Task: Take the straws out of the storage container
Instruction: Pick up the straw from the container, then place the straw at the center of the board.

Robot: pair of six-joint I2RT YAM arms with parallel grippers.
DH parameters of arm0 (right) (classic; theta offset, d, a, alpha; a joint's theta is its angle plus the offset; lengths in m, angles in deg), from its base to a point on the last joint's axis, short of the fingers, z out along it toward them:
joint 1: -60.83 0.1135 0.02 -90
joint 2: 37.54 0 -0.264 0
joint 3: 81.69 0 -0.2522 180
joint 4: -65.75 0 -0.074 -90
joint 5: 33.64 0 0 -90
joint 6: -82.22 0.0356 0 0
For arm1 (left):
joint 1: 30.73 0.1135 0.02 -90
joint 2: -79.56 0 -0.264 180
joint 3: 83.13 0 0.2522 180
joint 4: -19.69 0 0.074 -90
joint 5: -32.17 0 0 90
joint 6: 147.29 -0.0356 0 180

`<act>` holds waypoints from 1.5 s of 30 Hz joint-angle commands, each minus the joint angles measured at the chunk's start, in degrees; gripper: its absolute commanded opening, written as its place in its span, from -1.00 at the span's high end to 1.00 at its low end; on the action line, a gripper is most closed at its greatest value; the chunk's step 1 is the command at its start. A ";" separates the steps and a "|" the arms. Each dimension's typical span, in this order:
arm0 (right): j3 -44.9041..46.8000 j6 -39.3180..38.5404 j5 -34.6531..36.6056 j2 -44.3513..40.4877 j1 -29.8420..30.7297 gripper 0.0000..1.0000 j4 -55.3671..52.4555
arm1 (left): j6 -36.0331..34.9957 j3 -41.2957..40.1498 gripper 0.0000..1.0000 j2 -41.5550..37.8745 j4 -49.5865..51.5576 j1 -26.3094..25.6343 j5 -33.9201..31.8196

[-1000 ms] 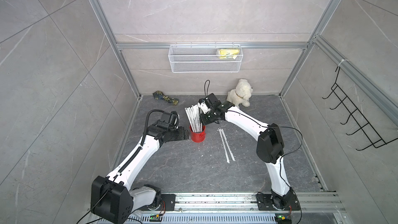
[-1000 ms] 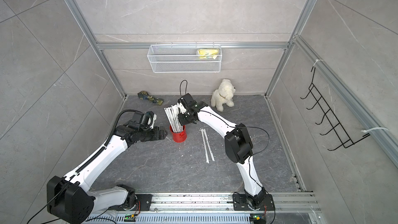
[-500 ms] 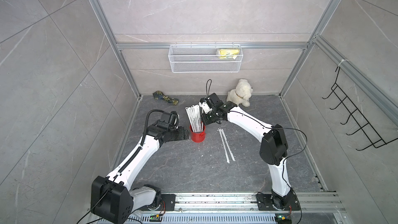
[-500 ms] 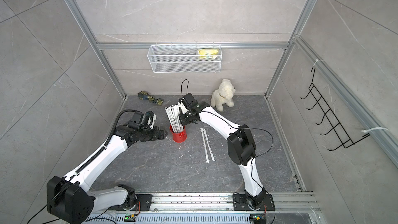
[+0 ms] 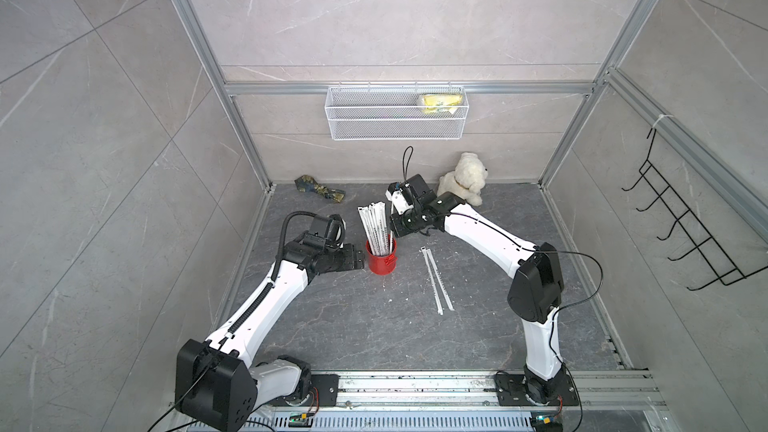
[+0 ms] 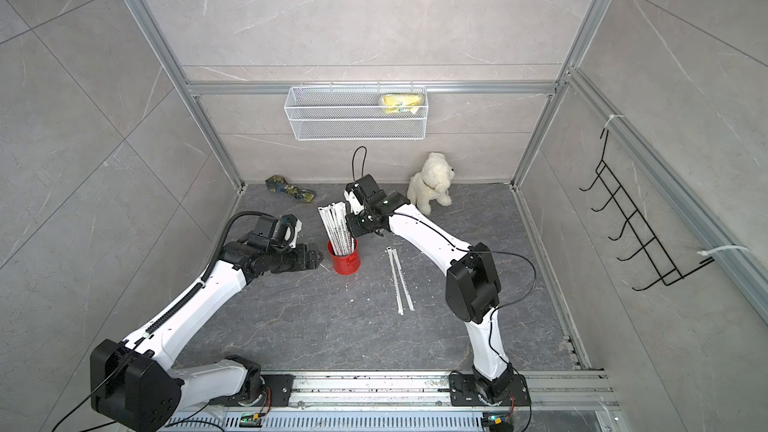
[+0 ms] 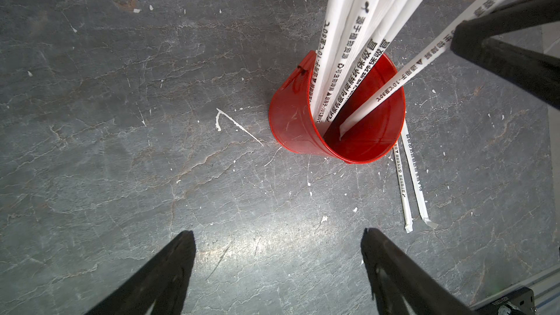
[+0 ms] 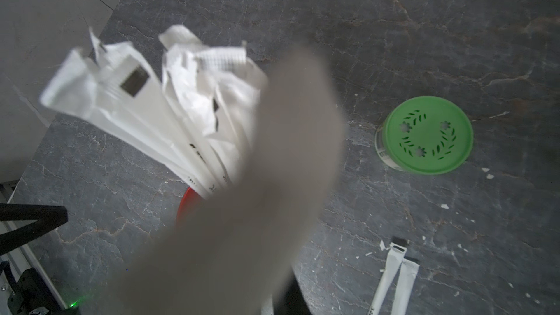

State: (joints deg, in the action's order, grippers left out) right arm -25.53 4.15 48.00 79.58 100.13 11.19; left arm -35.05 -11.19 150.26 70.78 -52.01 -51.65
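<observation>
The storage container, a red can [image 5: 381, 261] [image 6: 344, 261] [image 7: 303, 128], stands upright on the floor with a bundle of white paper-wrapped straws [image 5: 375, 226] [image 6: 337, 226] [image 7: 348, 56] [image 8: 145, 122] leaning in it. My right gripper [image 5: 392, 231] [image 6: 354, 231] [image 7: 458, 30] hangs above the can's rim, shut on one straw [image 7: 403, 78] that slants apart from the bundle, its lower end inside the can. In the right wrist view a blurred grey shape hides those jaws. My left gripper [image 5: 358, 261] [image 6: 316, 257] [image 7: 275, 233] is open just left of the can, holding nothing. Two straws [image 5: 436, 280] [image 6: 401, 280] [image 8: 394, 277] lie on the floor to the right.
A green-lidded jar [image 8: 427, 134] stands behind the can, near the right arm. A plush dog [image 5: 463, 178] and a patterned cloth [image 5: 320, 191] lie by the back wall. A wire basket [image 5: 395, 130] hangs on that wall; a black hook rack [image 5: 685, 234] hangs on the right wall.
The right arm's elbow has swung outward to the right while its gripper stays shut above the can. The left arm has not moved.
</observation>
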 commanded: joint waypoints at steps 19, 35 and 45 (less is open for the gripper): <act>-4.07 -2.55 -0.03 -15.21 0.40 0.75 -11.94 | -1.66 2.30 -0.85 -1.28 0.75 -0.34 0.86; -11.57 -5.51 8.13 -7.36 -0.88 0.74 -38.49 | -1.64 2.38 -0.87 -1.70 0.81 -0.43 1.09; -5.34 -3.83 9.68 -3.92 -4.92 0.73 -38.66 | -1.67 2.30 -0.88 -1.79 0.74 -0.43 1.08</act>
State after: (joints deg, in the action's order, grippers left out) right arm -33.05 -0.29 55.98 75.30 96.64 -25.75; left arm -35.05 -11.19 149.97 70.78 -52.12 -51.63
